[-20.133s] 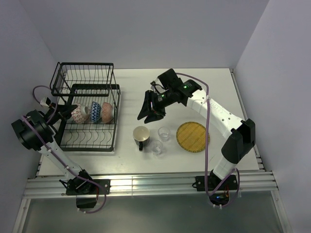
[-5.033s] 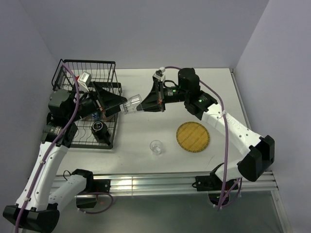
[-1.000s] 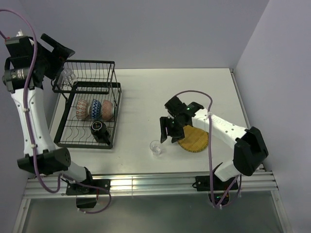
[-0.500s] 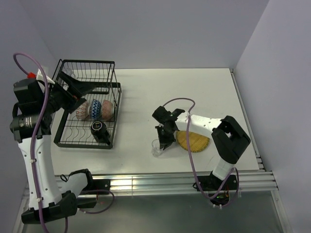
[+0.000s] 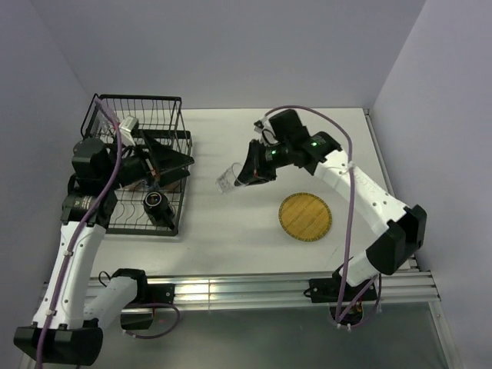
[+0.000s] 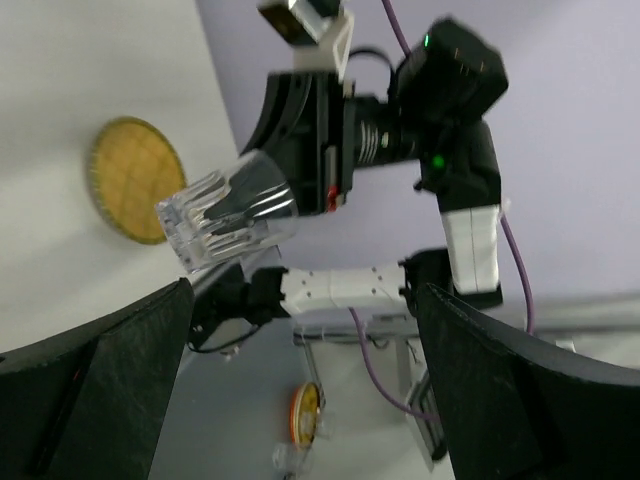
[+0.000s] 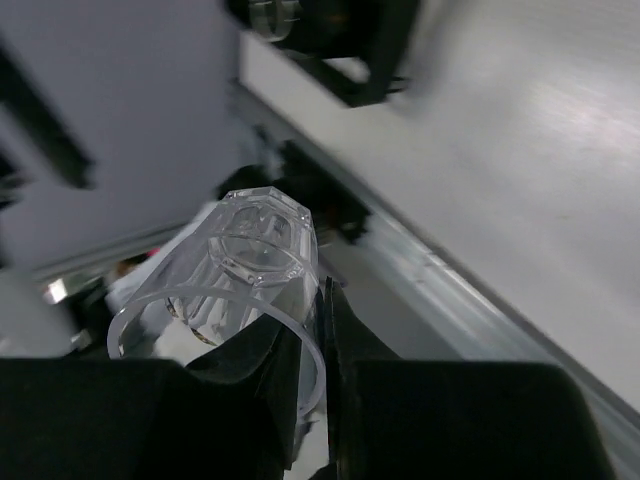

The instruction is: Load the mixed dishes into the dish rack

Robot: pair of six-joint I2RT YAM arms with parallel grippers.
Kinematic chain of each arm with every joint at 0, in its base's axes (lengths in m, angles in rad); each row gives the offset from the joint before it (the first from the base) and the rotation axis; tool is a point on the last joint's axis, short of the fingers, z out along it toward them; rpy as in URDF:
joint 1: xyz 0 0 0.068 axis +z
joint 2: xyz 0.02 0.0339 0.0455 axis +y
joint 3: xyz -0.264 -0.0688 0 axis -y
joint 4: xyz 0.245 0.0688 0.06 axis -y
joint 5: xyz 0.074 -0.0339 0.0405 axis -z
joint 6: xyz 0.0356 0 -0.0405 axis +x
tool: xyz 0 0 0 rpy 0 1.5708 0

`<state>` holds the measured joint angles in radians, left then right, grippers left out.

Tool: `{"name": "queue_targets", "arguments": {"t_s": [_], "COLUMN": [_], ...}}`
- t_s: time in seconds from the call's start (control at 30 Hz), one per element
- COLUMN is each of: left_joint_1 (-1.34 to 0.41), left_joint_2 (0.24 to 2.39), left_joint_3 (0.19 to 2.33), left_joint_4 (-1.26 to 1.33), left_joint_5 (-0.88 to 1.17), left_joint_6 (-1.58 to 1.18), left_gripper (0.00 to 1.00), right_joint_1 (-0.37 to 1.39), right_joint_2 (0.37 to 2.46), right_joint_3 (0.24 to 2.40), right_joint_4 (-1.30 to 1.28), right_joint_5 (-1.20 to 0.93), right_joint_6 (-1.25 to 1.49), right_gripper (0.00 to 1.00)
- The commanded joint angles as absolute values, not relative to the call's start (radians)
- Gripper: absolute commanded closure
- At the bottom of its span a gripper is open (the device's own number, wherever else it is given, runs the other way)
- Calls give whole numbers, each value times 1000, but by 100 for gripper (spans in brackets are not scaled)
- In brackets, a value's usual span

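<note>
One glass (image 5: 225, 181), clamped by the right end effector (image 5: 235, 177), tilts leftward, seemingly offered to the wide-spread left end effector (image 5: 188, 166).

The dish rack (image 5: 131, 227) stands at the left of the surface (image 5: 231, 231), a mug (image 5: 156, 203) in its lower tier near the front right corner, and the plate (image 5: 304, 216) lies flat well apart to the right. Between them, above the surface, a glass (image 5: 226, 180) rests on its side in the right arm's fingers (image 5: 244, 174), base toward the rack. The left arm's fingers (image 5: 173, 161) reach over the rack's right edge, near the glass but apart from it.
</note>
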<state>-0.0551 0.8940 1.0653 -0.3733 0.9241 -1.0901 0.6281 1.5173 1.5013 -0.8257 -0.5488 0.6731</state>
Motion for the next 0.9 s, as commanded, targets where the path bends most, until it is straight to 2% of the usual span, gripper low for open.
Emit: {"name": "queue_targets", "arguments": {"t_s": [0.0,0.37,0.7,0.87], "left_joint_1": [-185,-386,-515,-517], "left_joint_2": [890,1003,1077,1092], "left_joint_3": [1069,1137,1172,1201], "left_joint_4": [-95,-84,-18,-106], "left_joint_5": [950,850,816,775], "left_joint_6": [-1189,-1160,-1170,-1118], "left_gripper": [1,1,1,1], "right_joint_1": [603,604,617,629], "right_joint_2": [1463,1371,1390,1368], "right_joint_3": [1540,1321,1261,1295], "right_joint_4": [-650,-7,314,299], "right_joint_5": [-949,-1094,-1117,-1109], "right_joint_6": [839,1362,1601,1617], "right_gripper": [100,100,100,100]}}
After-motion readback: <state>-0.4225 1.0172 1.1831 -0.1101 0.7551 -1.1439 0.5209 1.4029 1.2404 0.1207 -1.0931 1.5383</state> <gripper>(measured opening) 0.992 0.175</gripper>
